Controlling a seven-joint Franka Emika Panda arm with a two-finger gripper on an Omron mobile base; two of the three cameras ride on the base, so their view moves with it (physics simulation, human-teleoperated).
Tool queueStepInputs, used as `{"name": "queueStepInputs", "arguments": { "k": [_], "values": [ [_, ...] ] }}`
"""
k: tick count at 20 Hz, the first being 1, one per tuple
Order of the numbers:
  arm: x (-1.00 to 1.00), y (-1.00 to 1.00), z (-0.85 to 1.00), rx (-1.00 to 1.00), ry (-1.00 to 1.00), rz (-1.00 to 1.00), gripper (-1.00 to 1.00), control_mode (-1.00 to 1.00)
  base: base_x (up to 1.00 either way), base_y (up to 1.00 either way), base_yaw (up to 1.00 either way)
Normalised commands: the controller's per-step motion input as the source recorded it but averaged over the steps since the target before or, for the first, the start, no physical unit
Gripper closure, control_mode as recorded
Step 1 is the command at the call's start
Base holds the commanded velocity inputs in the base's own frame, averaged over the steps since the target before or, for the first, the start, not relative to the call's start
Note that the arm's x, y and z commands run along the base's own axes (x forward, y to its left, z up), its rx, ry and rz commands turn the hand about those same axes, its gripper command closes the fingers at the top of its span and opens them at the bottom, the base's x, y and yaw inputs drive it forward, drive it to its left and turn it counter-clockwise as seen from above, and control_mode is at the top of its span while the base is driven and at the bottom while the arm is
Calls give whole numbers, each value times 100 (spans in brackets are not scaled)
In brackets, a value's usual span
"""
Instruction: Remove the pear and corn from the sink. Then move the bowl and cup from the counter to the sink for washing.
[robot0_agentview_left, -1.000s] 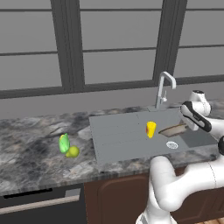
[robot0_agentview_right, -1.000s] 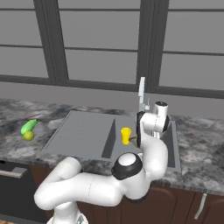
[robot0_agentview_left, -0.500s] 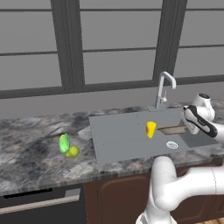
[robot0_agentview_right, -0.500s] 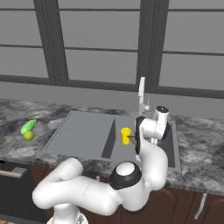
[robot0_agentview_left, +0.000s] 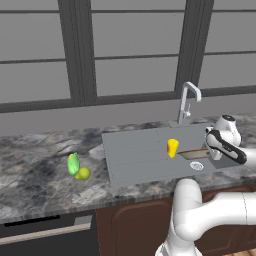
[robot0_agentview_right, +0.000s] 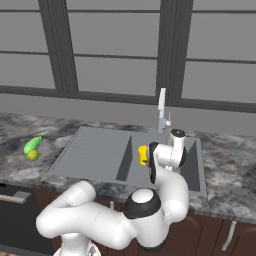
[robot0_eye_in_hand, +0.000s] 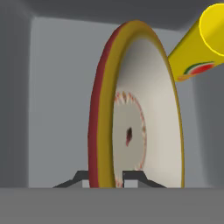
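In the hand view my gripper (robot0_eye_in_hand: 106, 178) is shut on the rim of the bowl (robot0_eye_in_hand: 144, 109), which stands on edge: tan-yellow with a red outer rim and a pale inside. Its tan edge (robot0_agentview_left: 192, 152) shows low in the sink basin. The yellow cup (robot0_eye_in_hand: 197, 48) with its red mark lies just beyond the bowl, inside the sink (robot0_agentview_left: 135, 160), and also appears as the cup (robot0_agentview_left: 172, 148) and cup (robot0_agentview_right: 143, 155) in the base views. The pear (robot0_agentview_left: 83, 173) and the corn (robot0_agentview_left: 73, 163) lie together on the counter left of the sink.
The chrome faucet (robot0_agentview_left: 186, 100) rises behind the basin, close to my hand. Grey basin walls (robot0_eye_in_hand: 57, 96) surround the bowl. A marble counter (robot0_agentview_left: 35, 175) runs left of the sink, with a dark window wall behind. In the right base view the faucet (robot0_agentview_right: 162, 107) stands above my wrist.
My hand has sunk a little lower into the basin with the bowl still in its grip. The cup, pear and corn have not moved.
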Motion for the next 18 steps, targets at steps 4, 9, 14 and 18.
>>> {"name": "queueStepInputs", "arguments": {
  "k": [4, 9, 14, 18],
  "values": [
    [0, 8, -27, 0, 0, -3, 100, -100, 0, 0, 0],
    [0, 6, -25, 0, 0, -3, 100, -100, 0, 0, 0],
    [2, 5, -23, 0, 0, -3, 100, -100, 0, 0, 0],
    [1, 5, -29, 0, 0, 0, 100, -100, 0, 0, 0]
  ]
}}
